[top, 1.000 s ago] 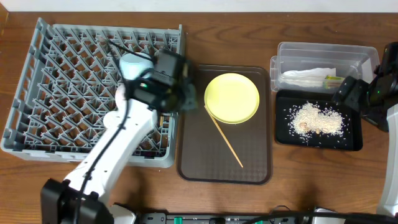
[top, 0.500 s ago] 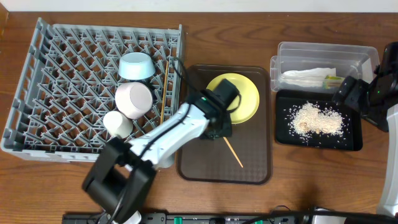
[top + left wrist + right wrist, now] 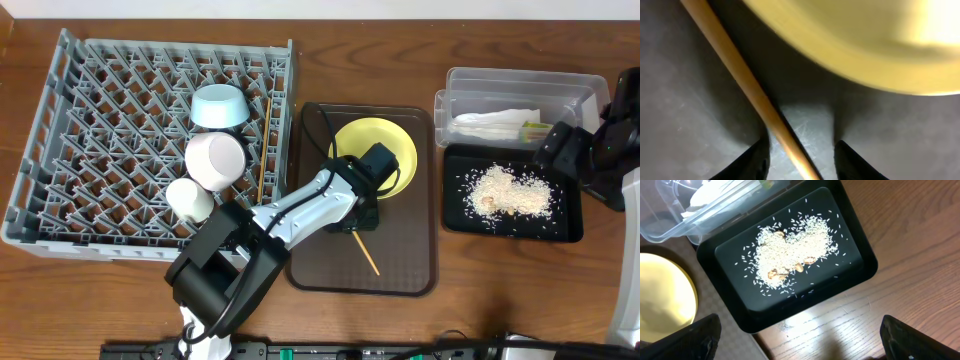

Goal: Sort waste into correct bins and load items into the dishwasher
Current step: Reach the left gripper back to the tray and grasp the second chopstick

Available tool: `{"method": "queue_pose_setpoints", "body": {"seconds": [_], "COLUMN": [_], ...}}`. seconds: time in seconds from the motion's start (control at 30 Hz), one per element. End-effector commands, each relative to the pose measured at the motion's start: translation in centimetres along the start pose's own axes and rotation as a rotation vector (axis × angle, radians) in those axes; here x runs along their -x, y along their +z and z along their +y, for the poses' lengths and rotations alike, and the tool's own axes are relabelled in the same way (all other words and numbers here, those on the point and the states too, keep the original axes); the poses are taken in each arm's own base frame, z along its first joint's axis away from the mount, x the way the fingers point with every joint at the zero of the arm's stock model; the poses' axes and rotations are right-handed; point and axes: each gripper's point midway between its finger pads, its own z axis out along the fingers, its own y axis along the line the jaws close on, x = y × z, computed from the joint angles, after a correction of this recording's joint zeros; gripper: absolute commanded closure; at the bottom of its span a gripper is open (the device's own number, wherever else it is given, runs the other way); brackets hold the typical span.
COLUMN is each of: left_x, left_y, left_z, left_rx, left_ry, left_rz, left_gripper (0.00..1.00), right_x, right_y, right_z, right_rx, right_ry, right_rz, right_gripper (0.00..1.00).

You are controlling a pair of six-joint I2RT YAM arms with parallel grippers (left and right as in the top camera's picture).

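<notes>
My left gripper (image 3: 358, 216) is down on the dark-brown serving tray (image 3: 400, 270), just below the yellow plate (image 3: 385, 150). In the left wrist view its fingers (image 3: 802, 162) are open astride a wooden chopsticks stick (image 3: 740, 80), which also shows in the overhead view (image 3: 366, 254). The plate's rim (image 3: 855, 55) is just beyond. The grey dish rack (image 3: 90, 120) holds the light-blue bowl (image 3: 220, 105), pale-pink bowl (image 3: 217, 158), white cup (image 3: 188, 198) and another chopstick (image 3: 265, 150). My right gripper (image 3: 800, 340) is open and empty over the table beside the black tray (image 3: 850, 235).
The clear tub (image 3: 520, 85) holds the white napkin (image 3: 495, 120) and the green-and-yellow wrapper (image 3: 537, 128). The black tray (image 3: 570, 225) below it holds the rice crumbs (image 3: 510, 192). My right arm (image 3: 600, 150) is at the table's right edge.
My left arm has swung from the dish rack to the serving tray and come down over the loose chopstick. The bowls and cup now show in the rack. The right arm has not moved.
</notes>
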Motion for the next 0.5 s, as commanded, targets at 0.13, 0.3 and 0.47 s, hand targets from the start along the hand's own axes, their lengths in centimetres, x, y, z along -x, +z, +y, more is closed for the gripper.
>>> {"method": "queue_pose_setpoints", "body": {"seconds": [0.13, 0.3, 0.47], "left_x": [-0.94, -1.19, -1.17], "left_y": [1.15, 1.12, 1.12], "left_z": [1.79, 2.05, 2.09], "left_rx": [0.082, 0.093, 0.093], "left_ry": [-0.008, -0.009, -0.01], "left_rz": [0.038, 0.048, 0.049], "left_gripper": [0.76, 0.81, 0.92], "right_x": [0.22, 0.14, -0.04], "right_y": [-0.35, -0.35, -0.34], "right_z": [0.05, 0.02, -0.05], "right_rx": [0.01, 0.009, 0.006], "right_ry": [-0.007, -0.007, -0.007], "right_rz": [-0.012, -0.008, -0.001], "right_gripper": [0.01, 0.01, 0.01]}}
